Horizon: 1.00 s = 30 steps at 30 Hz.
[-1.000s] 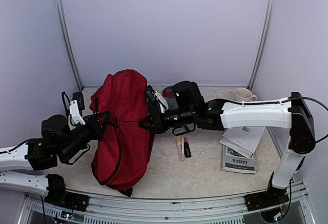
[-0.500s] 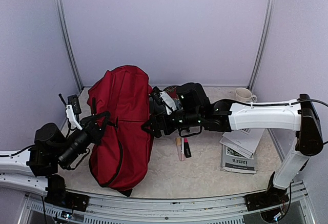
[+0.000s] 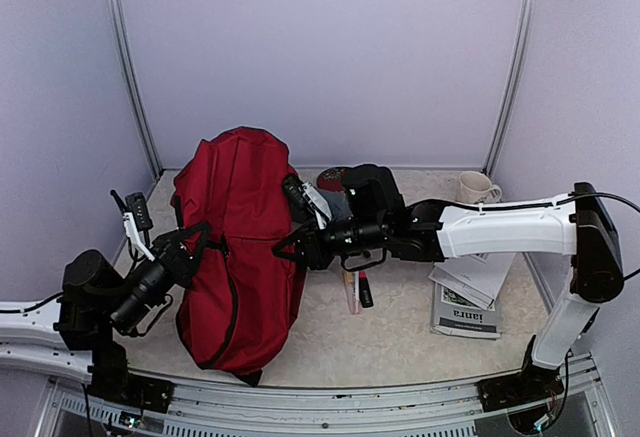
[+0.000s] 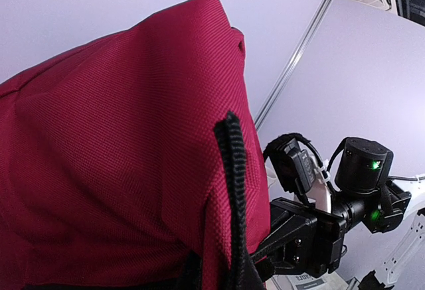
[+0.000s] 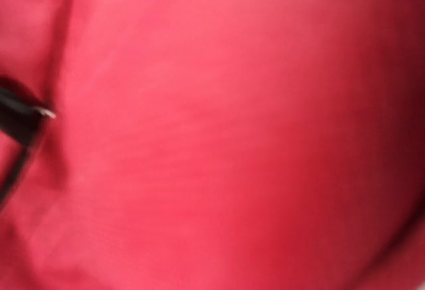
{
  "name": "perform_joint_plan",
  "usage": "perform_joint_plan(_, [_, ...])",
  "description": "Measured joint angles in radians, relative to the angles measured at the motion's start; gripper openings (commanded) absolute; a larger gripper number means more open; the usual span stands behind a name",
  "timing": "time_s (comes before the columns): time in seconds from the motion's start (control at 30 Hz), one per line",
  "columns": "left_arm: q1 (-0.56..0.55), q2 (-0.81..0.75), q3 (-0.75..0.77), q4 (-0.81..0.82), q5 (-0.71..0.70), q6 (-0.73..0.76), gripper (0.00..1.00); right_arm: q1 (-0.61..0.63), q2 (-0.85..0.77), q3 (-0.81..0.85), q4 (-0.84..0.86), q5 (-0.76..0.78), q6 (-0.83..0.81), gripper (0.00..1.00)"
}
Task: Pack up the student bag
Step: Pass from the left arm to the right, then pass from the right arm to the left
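The student bag (image 3: 240, 247) stands on end on the left half of the tabletop (image 3: 400, 342), its top towards 12 o'clock. The left pincer (image 3: 195, 242) sits at the bag's 9 o'clock side, closed on the black strap (image 4: 232, 164) that runs along the bag's edge. The right pincer (image 3: 285, 250) presses against the bag's 3 o'clock side. Its own camera shows only blurred red fabric, so I cannot tell how its jaws stand. Two pens (image 3: 357, 289) lie at 5 o'clock from that pincer. Printed booklets (image 3: 468, 295) lie at 4 o'clock on the tabletop, and a mug (image 3: 477, 187) stands at 2 o'clock.
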Motion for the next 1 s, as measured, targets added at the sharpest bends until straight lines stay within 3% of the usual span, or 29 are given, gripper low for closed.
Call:
perform_joint_plan(0.13, [0.000, -0.041, -0.024, -0.001, 0.009, -0.015, 0.00, -0.002, -0.003, 0.001, 0.020, -0.024, -0.017, 0.00])
perform_joint_plan(0.17, [0.000, -0.048, -0.028, -0.003, 0.014, -0.019, 0.06, -0.006, -0.004, 0.001, 0.019, -0.028, -0.023, 0.00])
perform_joint_plan(0.4, [-0.021, -0.061, -0.018, -0.096, 0.106, 0.001, 0.81, -0.069, -0.064, 0.006, -0.087, -0.047, -0.088, 0.00])
perform_joint_plan(0.47, [-0.051, -0.051, 0.021, -0.149, 0.114, 0.050, 0.98, -0.088, -0.082, 0.033, -0.158, -0.037, -0.124, 0.00])
perform_joint_plan(0.57, [-0.163, -0.019, 0.102, -0.212, 0.074, 0.132, 0.99, -0.101, -0.101, 0.092, -0.266, -0.010, -0.193, 0.00])
perform_joint_plan(0.8, [-0.443, 0.193, 0.358, -0.299, -0.401, 0.373, 0.99, -0.108, -0.188, 0.127, -0.472, 0.045, -0.299, 0.00])
perform_joint_plan(0.9, [-0.439, 0.303, 0.442, -0.365, -0.454, 0.429, 0.99, -0.106, -0.220, 0.127, -0.544, 0.030, -0.346, 0.00])
perform_joint_plan(1.0, [-0.328, 0.384, 0.571, -0.514, -0.336, 0.401, 0.99, -0.093, -0.239, 0.131, -0.613, -0.001, -0.402, 0.00])
